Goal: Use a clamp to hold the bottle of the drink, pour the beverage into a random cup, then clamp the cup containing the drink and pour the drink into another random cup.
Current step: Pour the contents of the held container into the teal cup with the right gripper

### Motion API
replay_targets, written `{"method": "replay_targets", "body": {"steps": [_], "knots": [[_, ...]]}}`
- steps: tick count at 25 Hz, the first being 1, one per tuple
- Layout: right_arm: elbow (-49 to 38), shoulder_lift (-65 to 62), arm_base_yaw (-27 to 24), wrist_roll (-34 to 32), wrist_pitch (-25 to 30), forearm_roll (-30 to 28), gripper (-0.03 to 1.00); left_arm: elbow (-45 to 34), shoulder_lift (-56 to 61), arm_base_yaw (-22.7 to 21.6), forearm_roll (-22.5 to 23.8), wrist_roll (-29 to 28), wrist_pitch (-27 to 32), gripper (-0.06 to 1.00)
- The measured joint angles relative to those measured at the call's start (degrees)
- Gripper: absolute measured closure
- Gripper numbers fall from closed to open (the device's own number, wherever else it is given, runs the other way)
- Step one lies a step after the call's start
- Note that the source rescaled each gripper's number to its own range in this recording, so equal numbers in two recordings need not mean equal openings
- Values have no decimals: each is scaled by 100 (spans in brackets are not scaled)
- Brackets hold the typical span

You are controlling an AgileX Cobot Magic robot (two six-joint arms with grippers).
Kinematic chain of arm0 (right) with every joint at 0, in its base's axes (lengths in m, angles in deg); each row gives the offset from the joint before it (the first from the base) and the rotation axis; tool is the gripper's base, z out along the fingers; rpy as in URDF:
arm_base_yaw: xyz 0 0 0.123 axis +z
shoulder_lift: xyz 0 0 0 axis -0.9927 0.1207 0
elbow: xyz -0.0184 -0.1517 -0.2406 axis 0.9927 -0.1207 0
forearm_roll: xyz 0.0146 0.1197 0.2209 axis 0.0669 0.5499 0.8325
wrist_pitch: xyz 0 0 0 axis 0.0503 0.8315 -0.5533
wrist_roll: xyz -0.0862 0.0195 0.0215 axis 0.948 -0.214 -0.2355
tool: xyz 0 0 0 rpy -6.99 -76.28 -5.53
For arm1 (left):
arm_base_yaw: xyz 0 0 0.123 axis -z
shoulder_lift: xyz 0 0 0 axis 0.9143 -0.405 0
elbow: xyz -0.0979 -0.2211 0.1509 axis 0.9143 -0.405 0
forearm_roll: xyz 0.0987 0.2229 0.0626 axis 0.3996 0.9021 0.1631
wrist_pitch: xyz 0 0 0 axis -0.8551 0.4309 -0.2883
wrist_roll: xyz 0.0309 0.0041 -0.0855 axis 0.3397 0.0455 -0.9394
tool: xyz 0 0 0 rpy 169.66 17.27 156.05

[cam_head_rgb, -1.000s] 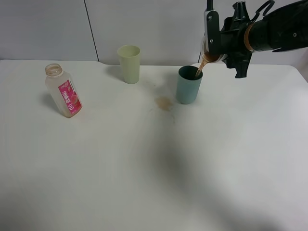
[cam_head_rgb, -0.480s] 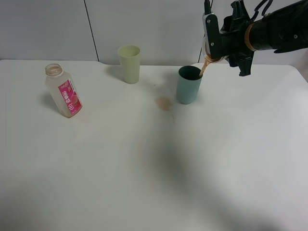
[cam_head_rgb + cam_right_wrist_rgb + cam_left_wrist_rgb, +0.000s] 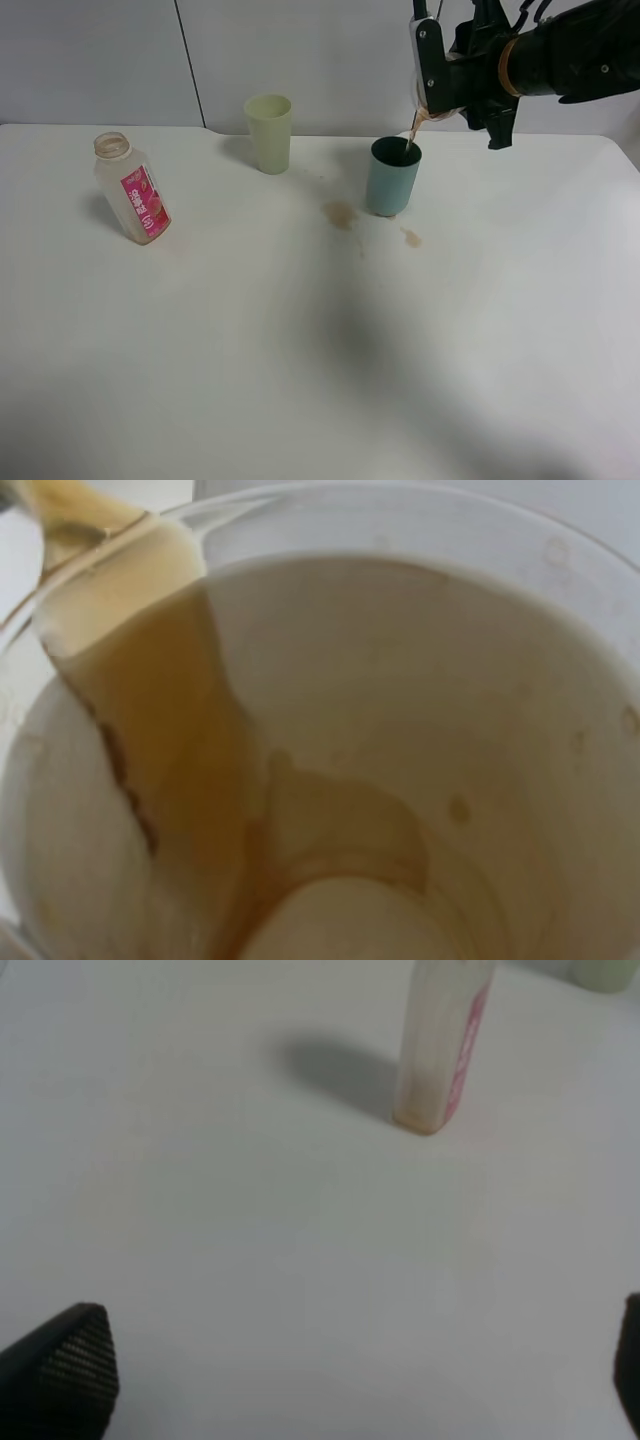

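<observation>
1. The right claw (image 3: 440, 85) is clamped on a clear cup (image 3: 432, 108), held tipped over, high at the back right of the counter (image 3: 300, 340).
2. The right wrist view looks straight into that clear cup (image 3: 400, 730): a brown drink (image 3: 160, 720) runs along its inner wall to the rim.
3. A thin brown stream (image 3: 412, 130) falls from the cup's lip into the teal cup (image 3: 392, 177), which stands upright just below.
4. Two brown spill spots mark the counter near the teal cup: one (image 3: 340, 213) to its left, a smaller one (image 3: 411, 238) in front of it.
5. A pale green cup (image 3: 268, 132) stands upright further left, apart from the teal one.
6. The bottle (image 3: 131, 188), uncapped with a pink label, stands far left, looking nearly empty.
7. The left claw (image 3: 340, 1380) hangs released over bare counter, its two fingertips (image 3: 70, 1360) wide apart, the bottle (image 3: 443, 1045) well beyond them.
</observation>
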Motion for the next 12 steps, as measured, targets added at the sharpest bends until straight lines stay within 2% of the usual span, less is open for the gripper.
{"method": "replay_targets", "body": {"steps": [12], "knots": [[0,0,0,223,268,0,97,0,0,0,0,0,0,-6]]}}
